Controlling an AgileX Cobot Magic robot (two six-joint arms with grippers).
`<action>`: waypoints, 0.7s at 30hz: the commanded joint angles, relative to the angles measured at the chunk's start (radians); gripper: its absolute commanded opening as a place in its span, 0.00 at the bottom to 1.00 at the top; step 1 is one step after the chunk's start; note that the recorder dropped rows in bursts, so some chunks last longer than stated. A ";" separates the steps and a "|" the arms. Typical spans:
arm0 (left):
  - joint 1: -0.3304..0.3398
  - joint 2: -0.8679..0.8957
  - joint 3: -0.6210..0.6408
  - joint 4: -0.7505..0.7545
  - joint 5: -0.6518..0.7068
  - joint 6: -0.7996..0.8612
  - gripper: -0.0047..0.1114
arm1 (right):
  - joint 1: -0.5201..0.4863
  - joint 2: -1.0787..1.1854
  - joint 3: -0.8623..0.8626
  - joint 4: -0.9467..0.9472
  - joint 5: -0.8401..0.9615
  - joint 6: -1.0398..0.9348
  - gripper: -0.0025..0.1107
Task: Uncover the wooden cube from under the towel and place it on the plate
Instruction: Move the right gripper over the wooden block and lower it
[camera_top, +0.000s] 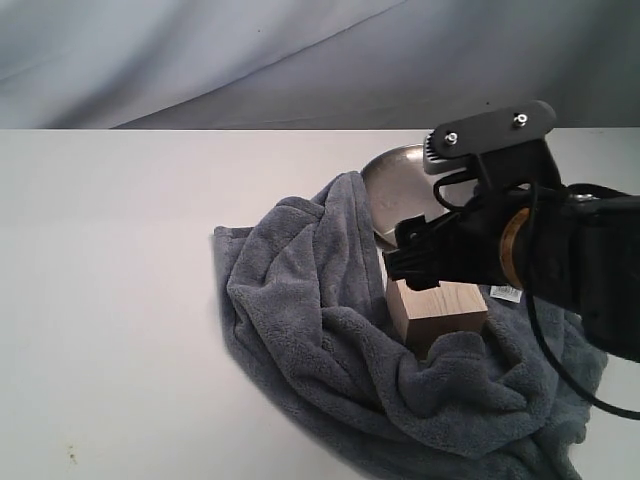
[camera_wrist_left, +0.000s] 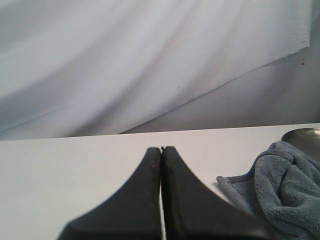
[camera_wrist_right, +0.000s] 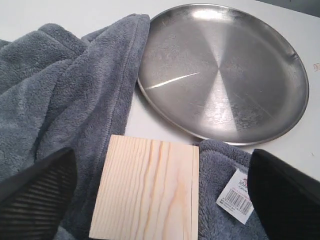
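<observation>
The wooden cube (camera_top: 437, 310) lies uncovered on the rumpled blue-grey towel (camera_top: 300, 330), pale with clear grain (camera_wrist_right: 147, 190). Just beyond it sits the silver plate (camera_top: 392, 182), empty in the right wrist view (camera_wrist_right: 225, 70). My right gripper (camera_top: 425, 262) hovers directly over the cube, open, and its two dark fingers (camera_wrist_right: 35, 200) stand wide on either side of the block without touching it. The towel's white label (camera_wrist_right: 237, 197) lies beside the cube. My left gripper (camera_wrist_left: 161, 150) is shut on nothing, held well above bare table, left of the towel (camera_wrist_left: 285, 190).
The white table (camera_top: 110, 300) stretches bare to the left of the towel. A grey cloth backdrop (camera_top: 250, 60) hangs behind the table. Towel folds rise around the cube's near side (camera_top: 460, 380). The plate's rim (camera_wrist_left: 305, 134) peeks past the towel.
</observation>
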 joint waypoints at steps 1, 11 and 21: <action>0.002 -0.004 0.004 -0.002 -0.011 -0.002 0.04 | 0.001 0.020 -0.015 -0.004 -0.008 0.032 0.77; 0.002 -0.004 0.004 -0.002 -0.011 -0.002 0.04 | -0.047 0.020 -0.015 0.067 -0.046 0.052 0.77; 0.002 -0.004 0.004 -0.002 -0.011 -0.002 0.04 | -0.126 0.023 -0.015 0.235 -0.124 -0.153 0.77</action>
